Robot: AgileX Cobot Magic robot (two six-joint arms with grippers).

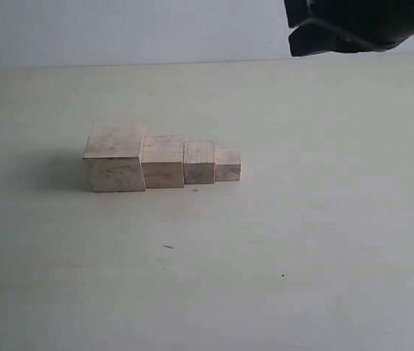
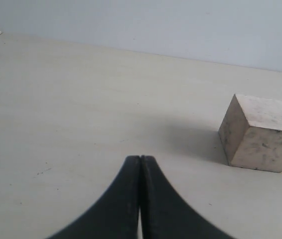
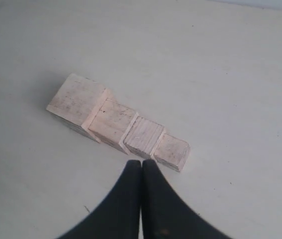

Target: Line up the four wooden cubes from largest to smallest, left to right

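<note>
Four pale wooden cubes stand side by side in a touching row on the table. From left to right in the exterior view they are the largest cube [image 1: 115, 156], the second cube [image 1: 163, 161], the third cube [image 1: 199, 162] and the smallest cube [image 1: 227, 164]. The right wrist view looks down on the same row: largest [image 3: 76, 102], second [image 3: 113, 122], third [image 3: 144, 136], smallest [image 3: 173, 152]. My right gripper [image 3: 141, 162] is shut and empty, raised above the row; its arm [image 1: 353, 25] shows at the top right. My left gripper [image 2: 140, 158] is shut and empty, raised over the table, apart from the largest cube [image 2: 259, 133].
The table [image 1: 302, 256] is a plain pale surface that ends at a white wall [image 1: 119, 29] behind. A few small dark specks [image 1: 167, 246] lie on the table in front of the row.
</note>
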